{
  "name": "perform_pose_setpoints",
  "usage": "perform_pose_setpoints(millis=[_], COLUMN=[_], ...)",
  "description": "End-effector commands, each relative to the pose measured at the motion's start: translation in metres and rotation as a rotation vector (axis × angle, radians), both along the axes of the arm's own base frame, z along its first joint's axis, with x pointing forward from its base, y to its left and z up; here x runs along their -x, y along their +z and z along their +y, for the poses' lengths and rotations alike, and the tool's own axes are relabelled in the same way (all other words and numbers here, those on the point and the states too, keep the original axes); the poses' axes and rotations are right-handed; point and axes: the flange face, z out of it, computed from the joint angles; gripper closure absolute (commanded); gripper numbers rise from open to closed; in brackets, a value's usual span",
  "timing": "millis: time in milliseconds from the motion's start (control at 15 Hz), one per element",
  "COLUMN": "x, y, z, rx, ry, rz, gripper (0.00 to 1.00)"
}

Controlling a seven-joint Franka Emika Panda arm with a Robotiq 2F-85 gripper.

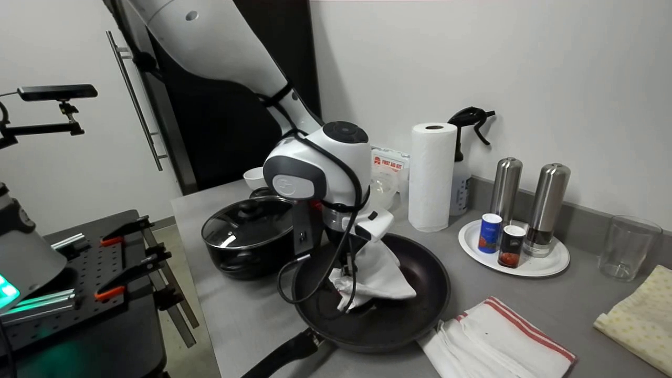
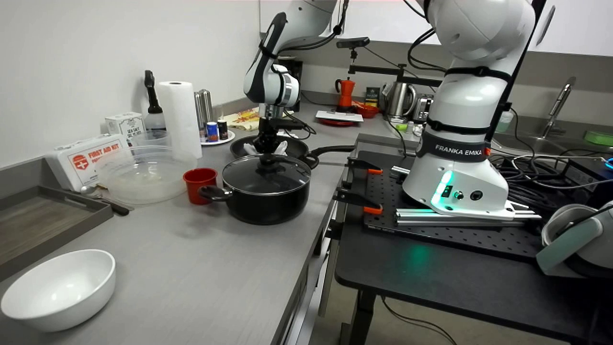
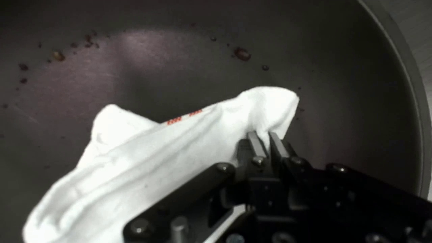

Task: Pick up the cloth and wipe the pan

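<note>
The fingers [image 3: 279,146] were clenched on the white cloth [image 3: 162,165] near one end, inside the pan [image 3: 357,84]; the cloth's long axis was laid out toward the wrist view's lower left. Dark specks [image 3: 242,54] were seen beyond it, toward the top, where the wipe would probably need to be steered.

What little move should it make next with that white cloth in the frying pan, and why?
Probably a gentle sweep of the white cloth toward the reddish-brown bits. The end effector is shut on the cloth inside the frying pan, and in the wrist view those bits lie on bare pan surface beyond the cloth, so wiping there seems sensible.
</note>
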Motion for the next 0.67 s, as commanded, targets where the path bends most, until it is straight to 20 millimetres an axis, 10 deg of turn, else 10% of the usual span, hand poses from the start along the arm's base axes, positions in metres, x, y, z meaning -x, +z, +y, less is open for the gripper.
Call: perform_pose_setpoints(millis=[0,600], x=[0.031,-0.004], y=[-0.026,-0.015], z=[-0.021,0.033], rx=[-0.001,0.035], ry=[-0.07,0.101], rz=[0.024,0.021], gripper=[0.98,0.98])
